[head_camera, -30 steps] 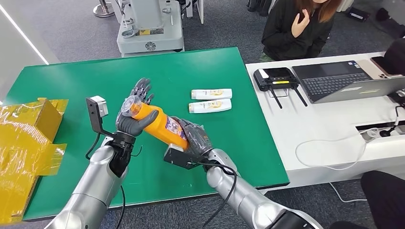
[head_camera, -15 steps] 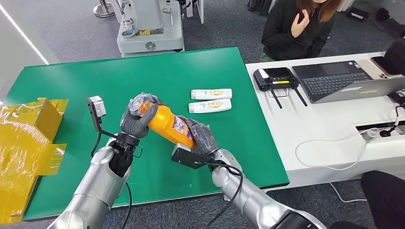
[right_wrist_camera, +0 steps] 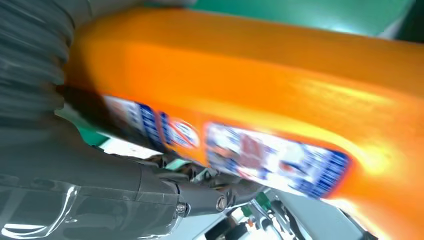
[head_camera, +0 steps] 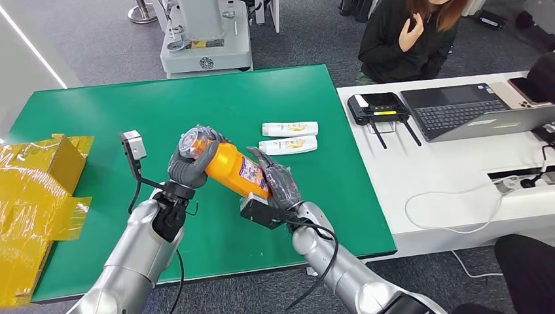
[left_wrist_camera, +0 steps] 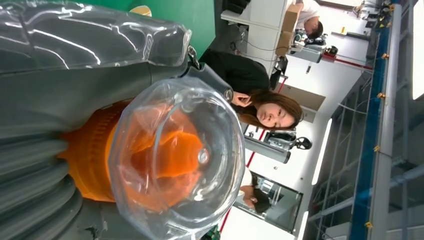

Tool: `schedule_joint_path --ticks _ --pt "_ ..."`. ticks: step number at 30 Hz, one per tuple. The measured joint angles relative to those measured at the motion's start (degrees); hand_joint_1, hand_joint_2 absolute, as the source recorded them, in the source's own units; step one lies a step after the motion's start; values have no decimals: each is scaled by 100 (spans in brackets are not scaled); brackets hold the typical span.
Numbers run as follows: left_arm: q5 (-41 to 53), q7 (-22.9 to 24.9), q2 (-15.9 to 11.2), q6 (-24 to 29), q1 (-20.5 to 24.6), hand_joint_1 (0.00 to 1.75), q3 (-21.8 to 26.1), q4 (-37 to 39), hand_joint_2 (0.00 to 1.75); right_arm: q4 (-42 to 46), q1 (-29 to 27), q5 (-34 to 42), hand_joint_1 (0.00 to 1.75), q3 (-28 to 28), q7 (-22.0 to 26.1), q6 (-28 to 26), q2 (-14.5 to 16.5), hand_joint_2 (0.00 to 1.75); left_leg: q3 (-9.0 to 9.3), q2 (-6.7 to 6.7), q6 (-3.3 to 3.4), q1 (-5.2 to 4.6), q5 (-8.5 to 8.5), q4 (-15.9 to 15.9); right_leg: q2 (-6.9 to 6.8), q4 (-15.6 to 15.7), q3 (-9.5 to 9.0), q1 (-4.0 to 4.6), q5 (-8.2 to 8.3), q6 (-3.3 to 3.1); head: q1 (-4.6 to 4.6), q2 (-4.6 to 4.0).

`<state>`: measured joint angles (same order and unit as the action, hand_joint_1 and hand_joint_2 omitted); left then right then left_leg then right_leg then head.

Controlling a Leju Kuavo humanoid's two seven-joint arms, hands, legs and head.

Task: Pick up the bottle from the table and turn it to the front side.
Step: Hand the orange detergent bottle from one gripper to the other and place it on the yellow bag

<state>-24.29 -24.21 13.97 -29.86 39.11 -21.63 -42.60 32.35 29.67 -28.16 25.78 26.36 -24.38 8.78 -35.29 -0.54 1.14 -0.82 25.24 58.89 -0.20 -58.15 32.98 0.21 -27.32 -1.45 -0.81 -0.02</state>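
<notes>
The orange bottle [head_camera: 232, 169] is off the table, slanting between both hands. The left hand [head_camera: 188, 163] wraps its clear-capped neck; the right hand [head_camera: 277, 185] lies at its base with fingers stretched out, and whether it grips cannot be told. Its rigid, glossy plastic looks slippery; the ribbed neck offers the surest hold for turning.
</notes>
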Motion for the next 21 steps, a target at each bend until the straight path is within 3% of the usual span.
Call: schedule_joint_path --ticks 6,12,16,21 --pt "871 -455 -3 953 -61 175 -84 -182 175 305 -14 60 0 -17 9 22 14 175 0 3 0 1 0 0 2 0 1 0 0 0 -1 0" --pt "2224 -851 -245 1924 -236 175 -84 -820 175 607 -176 159 0 -75 141 31 -7 175 0 2 0 3 0 -1 2 -1 2 2 0 0 0 0" --pt "3617 -1159 -502 3110 -259 175 -84 -1288 175 828 -444 288 0 -74 336 17 -59 175 0 9 -1 5 0 -1 10 -1 4 4 -1 0 0 0" --pt "5310 -1080 -866 4646 -22 175 -84 -1745 175 1239 -841 390 0 -64 376 -23 -187 175 -2 6 -1 6 0 -1 8 -1 6 5 0 -1 0 0"
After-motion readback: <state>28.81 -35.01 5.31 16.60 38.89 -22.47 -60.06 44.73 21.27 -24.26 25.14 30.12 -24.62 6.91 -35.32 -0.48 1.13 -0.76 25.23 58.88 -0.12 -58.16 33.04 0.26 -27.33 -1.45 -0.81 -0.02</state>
